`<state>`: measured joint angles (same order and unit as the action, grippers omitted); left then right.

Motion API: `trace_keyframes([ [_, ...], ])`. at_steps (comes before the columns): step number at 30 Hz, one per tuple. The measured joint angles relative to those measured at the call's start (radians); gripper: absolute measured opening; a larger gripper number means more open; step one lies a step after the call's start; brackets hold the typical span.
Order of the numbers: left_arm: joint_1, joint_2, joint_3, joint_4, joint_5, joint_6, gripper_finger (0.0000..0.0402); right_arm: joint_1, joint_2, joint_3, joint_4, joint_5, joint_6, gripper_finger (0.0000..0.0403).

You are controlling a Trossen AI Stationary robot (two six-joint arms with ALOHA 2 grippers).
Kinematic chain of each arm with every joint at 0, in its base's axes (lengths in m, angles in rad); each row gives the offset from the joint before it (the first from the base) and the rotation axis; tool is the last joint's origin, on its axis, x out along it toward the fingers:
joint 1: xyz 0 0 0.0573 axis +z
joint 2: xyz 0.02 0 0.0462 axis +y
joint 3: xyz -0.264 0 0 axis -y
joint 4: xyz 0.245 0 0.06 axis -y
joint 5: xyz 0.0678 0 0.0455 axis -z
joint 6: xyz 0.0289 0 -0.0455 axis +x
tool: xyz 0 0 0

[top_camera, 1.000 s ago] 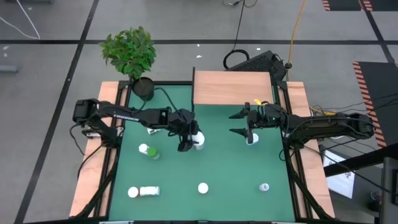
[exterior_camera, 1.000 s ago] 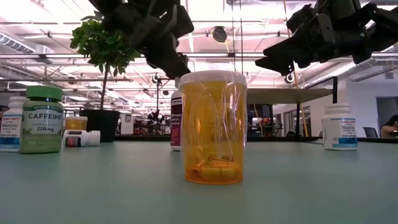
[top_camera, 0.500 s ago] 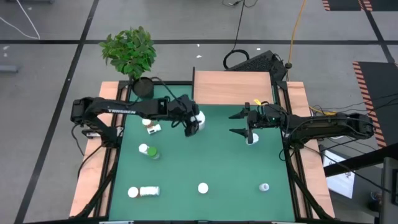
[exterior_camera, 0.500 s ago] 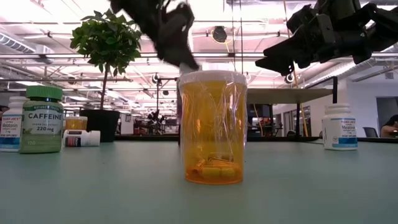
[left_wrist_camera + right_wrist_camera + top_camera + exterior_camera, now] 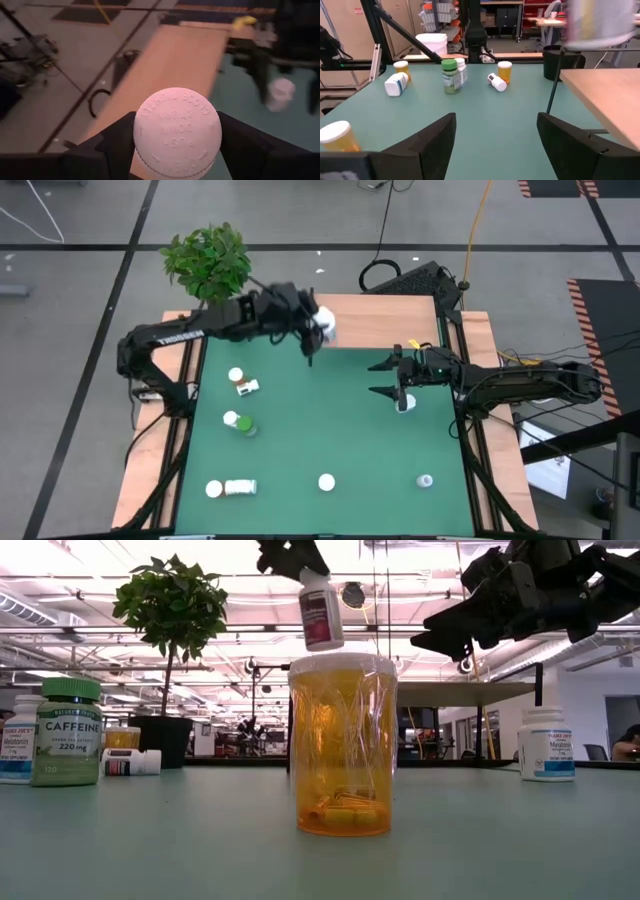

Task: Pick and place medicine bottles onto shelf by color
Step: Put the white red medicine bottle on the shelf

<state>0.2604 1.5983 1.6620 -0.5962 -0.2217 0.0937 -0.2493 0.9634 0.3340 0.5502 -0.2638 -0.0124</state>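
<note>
Lifted clear of the mat since a second ago, the white-capped bottle (image 5: 324, 323) now hangs in the air at the shelf's (image 5: 385, 320) near left corner, clenched between the fingers of the left gripper (image 5: 312, 325); half a second ago it was still over the green table mat (image 5: 330, 430). From table height its dark red label shows, high above the orange pill jar (image 5: 342, 745). The left wrist camera sees its round embossed cap (image 5: 177, 131) pinched from both sides, with the light wooden board beyond.

Unmoved over that second, the right gripper (image 5: 383, 378) hovers over the mat's right side with its fingers spread wide, just beside a white bottle (image 5: 404, 403) standing there.

Other bottles dot the mat: a green-capped caffeine bottle (image 5: 68, 732), a fallen white one (image 5: 240, 487), a white-capped one near the front middle (image 5: 327, 482), and a small one at front right (image 5: 426, 480). A potted plant (image 5: 212, 265) stands at the far left corner.

Around the table lies grey floor crossed by dark lines (image 5: 130, 246), with cables (image 5: 378, 272) behind the shelf. The level view looks into a large hall under bright ceiling lights (image 5: 70, 560).
</note>
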Motion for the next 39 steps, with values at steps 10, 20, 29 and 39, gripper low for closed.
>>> trace_keyframes([
  [10, 0.217, 0.288, 0.345, -0.138, 0.068, 0.043, 0.0246, 0.000, 0.000, 0.000, -0.001, 0.000, 0.008, 0.0274],
  [20, 0.314, 0.464, 0.550, -0.277, 0.143, -0.018, 0.0251, 0.000, 0.000, -0.021, -0.001, 0.003, -0.003, 0.0274],
  [29, 0.323, 0.462, 0.550, -0.285, 0.144, -0.063, 0.0253, -0.014, 0.000, -0.024, 0.030, 0.005, 0.003, 0.0274],
  [39, 0.320, 0.462, 0.550, -0.271, 0.143, -0.069, 0.0336, -0.020, 0.000, -0.024, 0.031, 0.005, 0.031, 0.0274],
])
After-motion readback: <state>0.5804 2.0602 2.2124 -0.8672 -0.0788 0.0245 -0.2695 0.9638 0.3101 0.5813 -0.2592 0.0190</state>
